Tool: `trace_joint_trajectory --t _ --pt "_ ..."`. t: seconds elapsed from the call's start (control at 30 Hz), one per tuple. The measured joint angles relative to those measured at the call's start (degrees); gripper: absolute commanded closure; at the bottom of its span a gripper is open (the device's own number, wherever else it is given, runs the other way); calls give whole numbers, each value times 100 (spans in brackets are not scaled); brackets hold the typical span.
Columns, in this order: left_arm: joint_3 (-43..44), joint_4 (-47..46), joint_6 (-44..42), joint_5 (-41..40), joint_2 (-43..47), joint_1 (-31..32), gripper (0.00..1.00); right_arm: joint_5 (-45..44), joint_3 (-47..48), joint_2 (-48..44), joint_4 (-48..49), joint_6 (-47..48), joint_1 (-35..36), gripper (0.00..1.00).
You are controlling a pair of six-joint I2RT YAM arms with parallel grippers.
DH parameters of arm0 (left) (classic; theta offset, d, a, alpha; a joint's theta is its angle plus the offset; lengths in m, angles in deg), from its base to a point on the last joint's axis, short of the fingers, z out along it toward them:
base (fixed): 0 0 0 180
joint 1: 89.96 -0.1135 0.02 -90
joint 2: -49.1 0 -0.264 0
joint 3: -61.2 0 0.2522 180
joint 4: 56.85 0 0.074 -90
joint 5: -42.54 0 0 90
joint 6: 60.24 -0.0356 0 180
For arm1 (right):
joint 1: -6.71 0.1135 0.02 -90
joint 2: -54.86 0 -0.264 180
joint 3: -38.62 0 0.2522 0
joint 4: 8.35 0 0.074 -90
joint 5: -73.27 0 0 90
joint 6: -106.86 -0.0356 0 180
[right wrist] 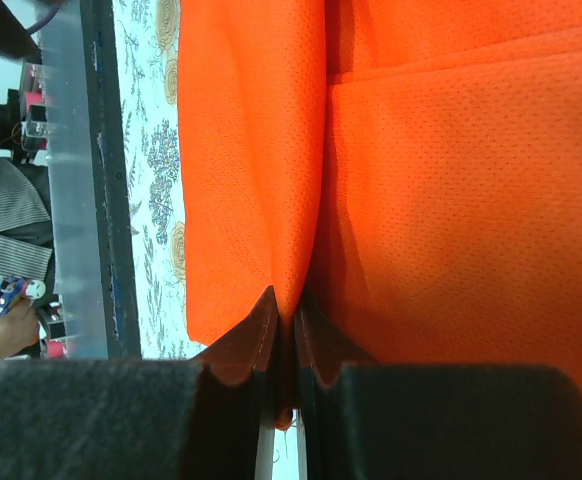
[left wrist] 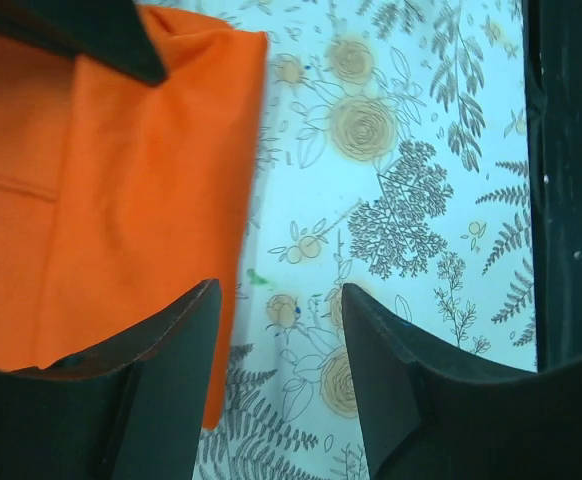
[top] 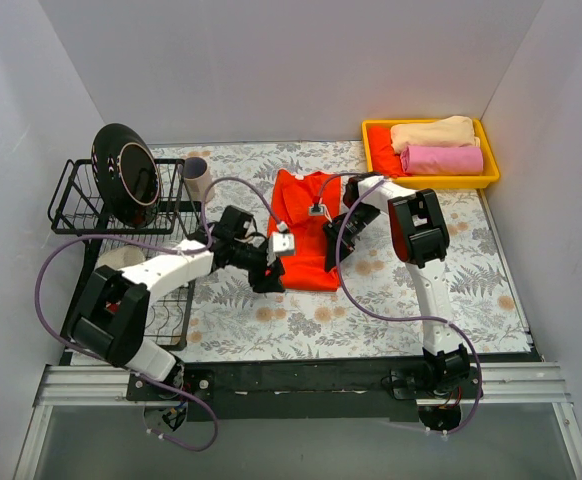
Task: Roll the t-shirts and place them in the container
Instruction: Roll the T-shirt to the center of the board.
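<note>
White walls [top: 271,60] on three sides; floral-patterned tabletop [top: 371,320] beneath left gripper [top: 269,278]; even, diffuse light.

- Robot lab w/ a staged home corner: plain white panels [top: 271,60] box it in.
- Flowery tablecloth [top: 271,330], dish rack [top: 68,200], yellow tray [top: 431,183].
- Metal rail [top: 531,380] at near edge; cluttered electronics [right wrist: 6,295] beyond.
</note>
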Motion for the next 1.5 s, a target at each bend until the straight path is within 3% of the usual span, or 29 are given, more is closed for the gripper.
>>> trace_joint_trajectory --t 0.17,0.6,0.63,0.67,0.8,0.93,0.97,1.07,1.13,1.17,1.33,1.5 --pt "-693 -780 -610 -348 260 468 47 -4 0 0 -7 4 0 85" --pt "-1141 -1641 -1834 -1176 -264 562 48 66 -74 0 -11 61 -2 85" --pt "-1169 -1674 -1919 -1143 -319 557 50 66 -76 0 -9 66 -2 84" --pt "-1169 -1694 -1971 -1147 -332 555 66 66 -79 0 -11 68 -2 84" --pt "-1091 -1740 -2234 -1211 -487 584 99 105 -103 0 -26 118 -2 74" --pt "-562 -1355 -2249 -1191 -846 584 100 151 -221 -146 -85 374 -57 40" --pt "-439 -1211 -2223 -1182 -909 584 100 149 -308 -271 -55 450 -79 38" --pt "-114 -706 -2017 -1073 -1023 579 100 -61 -619 -914 367 610 -278 28" --pt "109 -308 -1731 -894 -1119 531 100 -168 -817 -1517 767 671 -546 8" --pt "245 -94 -1572 -761 -1202 494 100 -205 -916 -1773 894 658 -634 4" --pt "866 654 -748 -24 -1696 275 100 -511 -2741 -3958 2361 730 -863 1" --pt "1263 872 205 739 -2155 -24 100 -1069 -5029 -5882 4013 608 227 1"
